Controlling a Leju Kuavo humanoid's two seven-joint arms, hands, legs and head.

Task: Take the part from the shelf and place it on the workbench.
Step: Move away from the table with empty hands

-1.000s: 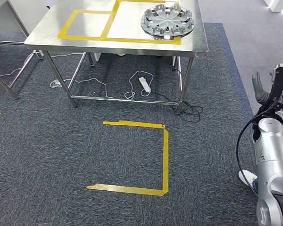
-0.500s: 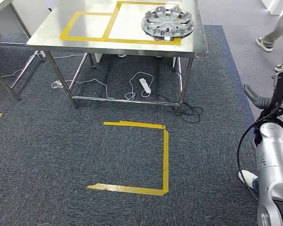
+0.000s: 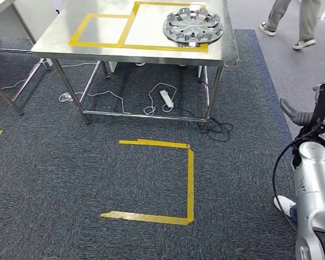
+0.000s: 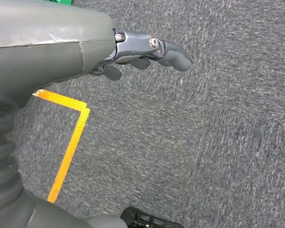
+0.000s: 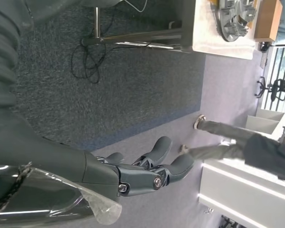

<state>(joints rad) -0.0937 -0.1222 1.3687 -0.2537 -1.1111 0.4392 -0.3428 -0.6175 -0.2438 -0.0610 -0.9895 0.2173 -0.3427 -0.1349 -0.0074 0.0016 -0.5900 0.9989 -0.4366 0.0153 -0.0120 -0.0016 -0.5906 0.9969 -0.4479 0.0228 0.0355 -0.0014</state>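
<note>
- Looking down from the head: the part [image 3: 193, 25], a silver wheel cover, lies on the workbench [image 3: 228, 51] at 12 o'clock; the right hand [image 3: 306, 112] hangs at 3 o'clock, holding nothing; a person's legs [image 3: 291, 19] at 1 o'clock.
- Left wrist: the left hand [image 4: 148, 50], fingers loosely spread and empty, above carpet with yellow tape [image 4: 67, 142].
- Right wrist: fingers [image 5: 159, 149] apart, empty.

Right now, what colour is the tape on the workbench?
Yellow. The tape marks rectangles on the workbench; the head view shows it best.
</note>
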